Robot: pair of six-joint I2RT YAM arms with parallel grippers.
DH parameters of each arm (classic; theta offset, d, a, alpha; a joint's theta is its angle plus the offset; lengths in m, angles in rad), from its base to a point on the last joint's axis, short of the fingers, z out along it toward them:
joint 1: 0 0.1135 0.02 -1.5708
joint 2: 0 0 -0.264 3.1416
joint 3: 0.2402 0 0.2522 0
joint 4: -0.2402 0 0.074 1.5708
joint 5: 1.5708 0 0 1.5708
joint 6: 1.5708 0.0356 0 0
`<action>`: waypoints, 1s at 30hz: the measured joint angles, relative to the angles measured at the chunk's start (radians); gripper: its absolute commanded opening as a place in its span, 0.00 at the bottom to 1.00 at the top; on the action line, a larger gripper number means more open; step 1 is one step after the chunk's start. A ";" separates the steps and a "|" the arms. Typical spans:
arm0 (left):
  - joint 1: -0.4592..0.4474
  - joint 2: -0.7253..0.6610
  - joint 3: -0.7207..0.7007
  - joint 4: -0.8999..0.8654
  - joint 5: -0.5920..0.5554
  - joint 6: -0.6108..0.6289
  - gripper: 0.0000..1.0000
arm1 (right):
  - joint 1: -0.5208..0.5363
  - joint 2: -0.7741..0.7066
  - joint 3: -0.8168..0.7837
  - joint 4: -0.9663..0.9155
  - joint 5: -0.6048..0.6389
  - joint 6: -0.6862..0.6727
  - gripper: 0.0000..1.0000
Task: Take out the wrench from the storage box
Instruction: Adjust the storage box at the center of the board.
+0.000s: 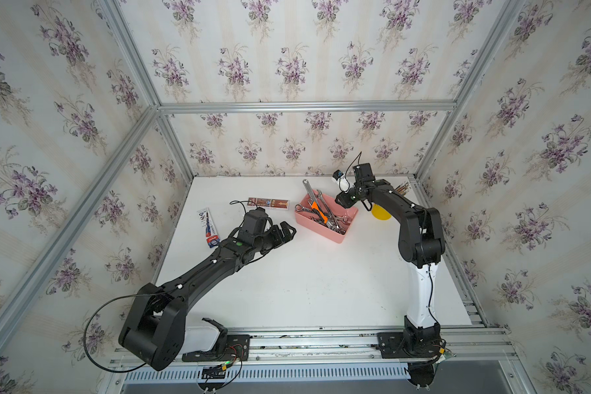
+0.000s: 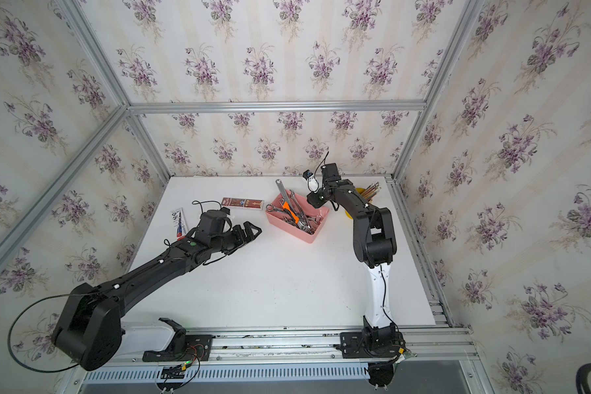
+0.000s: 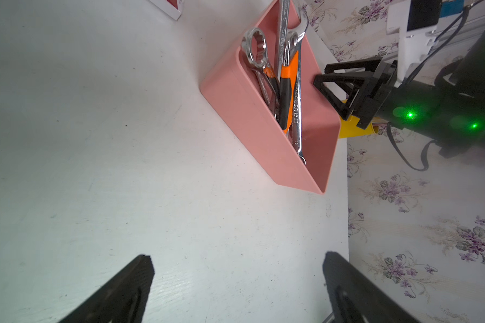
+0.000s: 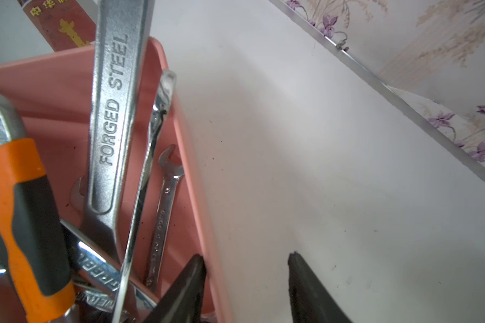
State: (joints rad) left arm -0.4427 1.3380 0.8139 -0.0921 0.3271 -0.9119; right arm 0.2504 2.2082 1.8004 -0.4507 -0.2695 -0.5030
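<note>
The salmon-pink storage box [image 1: 316, 228] [image 2: 289, 227] [image 3: 249, 120] [image 4: 196, 195] stands at the back of the white table. Several steel wrenches lie crossed in it. A long one marked "FORGED STEEL" [image 4: 112, 112] [image 1: 310, 194] leans out over the far rim beside an orange-and-black handled tool [image 1: 316, 207] [image 3: 287, 81]. My right gripper [image 1: 343, 203] [image 2: 316, 201] [image 3: 331, 96] [image 4: 247, 256] straddles the box's right wall, one finger inside against it and one outside with a gap, holding nothing. My left gripper [image 1: 289, 230] [image 2: 255, 230] [image 3: 237, 257] hangs wide open over bare table, left of the box.
A yellow cup [image 1: 380, 213] [image 3: 350, 128] of pencils [image 2: 371, 189] stands just right of the box, behind my right arm. A brown-red carton [image 1: 268, 203] and a flat white package [image 1: 208, 227] lie at the back left. Papered walls enclose the table.
</note>
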 measured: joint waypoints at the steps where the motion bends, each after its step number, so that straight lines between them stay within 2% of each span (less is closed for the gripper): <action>1: 0.000 0.003 0.001 -0.003 0.002 0.005 0.99 | 0.001 0.006 0.007 -0.007 -0.005 -0.002 0.39; 8: 0.000 0.019 0.014 -0.010 0.017 0.023 0.99 | 0.005 0.020 0.026 -0.047 -0.049 -0.022 0.15; 14: 0.000 0.030 0.028 -0.024 0.020 0.035 0.99 | 0.006 0.018 0.027 -0.068 -0.074 -0.061 0.06; 22: 0.000 0.034 0.053 -0.050 0.021 0.064 0.99 | 0.014 -0.022 -0.019 -0.072 -0.055 -0.043 0.02; 26: 0.000 0.028 0.069 -0.079 0.019 0.082 0.99 | 0.026 -0.089 -0.113 -0.055 -0.028 0.000 0.01; 30: 0.000 0.015 0.092 -0.122 0.009 0.109 0.99 | 0.053 -0.211 -0.275 0.008 0.006 0.097 0.02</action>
State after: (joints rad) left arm -0.4427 1.3533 0.9062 -0.2142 0.3359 -0.8028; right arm 0.3038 1.9968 1.5257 -0.4427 -0.2638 -0.4065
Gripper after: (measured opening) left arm 0.989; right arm 0.098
